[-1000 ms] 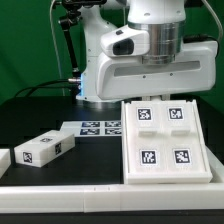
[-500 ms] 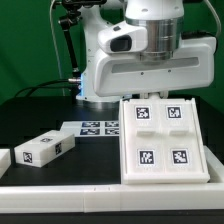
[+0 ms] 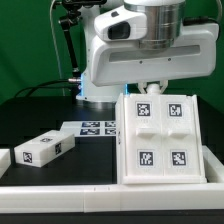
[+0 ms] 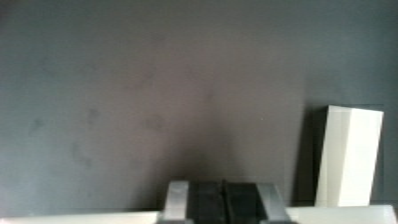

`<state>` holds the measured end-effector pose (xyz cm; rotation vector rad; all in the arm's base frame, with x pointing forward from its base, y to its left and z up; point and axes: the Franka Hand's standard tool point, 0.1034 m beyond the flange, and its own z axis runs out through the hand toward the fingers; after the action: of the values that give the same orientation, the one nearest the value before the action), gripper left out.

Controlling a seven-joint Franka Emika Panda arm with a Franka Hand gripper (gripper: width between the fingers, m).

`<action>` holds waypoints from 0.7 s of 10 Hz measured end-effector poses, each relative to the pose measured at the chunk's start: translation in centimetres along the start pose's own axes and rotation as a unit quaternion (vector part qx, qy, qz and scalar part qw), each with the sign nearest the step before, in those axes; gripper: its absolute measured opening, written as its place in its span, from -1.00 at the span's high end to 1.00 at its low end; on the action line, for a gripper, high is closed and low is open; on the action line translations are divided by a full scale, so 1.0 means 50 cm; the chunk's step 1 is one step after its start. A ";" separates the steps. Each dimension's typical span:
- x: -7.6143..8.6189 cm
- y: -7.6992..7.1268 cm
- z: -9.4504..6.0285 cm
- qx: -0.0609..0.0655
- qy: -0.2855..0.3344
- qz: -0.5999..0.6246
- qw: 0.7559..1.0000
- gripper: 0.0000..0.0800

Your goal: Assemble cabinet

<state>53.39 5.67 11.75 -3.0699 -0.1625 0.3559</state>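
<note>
The cabinet body (image 3: 163, 135), a large white box with four recessed tagged panels, leans on the exterior view's right. A smaller white tagged piece (image 3: 45, 150) lies on the left, and another one's end (image 3: 4, 160) shows at the left edge. My gripper (image 3: 152, 89) is behind the cabinet's far top edge, pushing it up. In the wrist view the gripper (image 4: 222, 203) has its dark pads pressed together with nothing between them, above the dark table. A white slab (image 4: 350, 165) stands beside it; I cannot tell which part it is.
The marker board (image 3: 100, 127) lies flat behind the small piece, left of the cabinet. The arm's white base (image 3: 95, 70) stands at the back. A white ledge (image 3: 100, 192) runs along the table's front edge.
The gripper and wrist have risen with the cabinet's top edge. The cabinet body has tilted up a little, and the small pieces have not moved.
</note>
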 end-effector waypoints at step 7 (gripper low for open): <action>0.021 0.000 -0.051 0.001 -0.005 -0.004 1.000 0.99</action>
<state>54.98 5.72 14.00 -3.0656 -0.1757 0.3704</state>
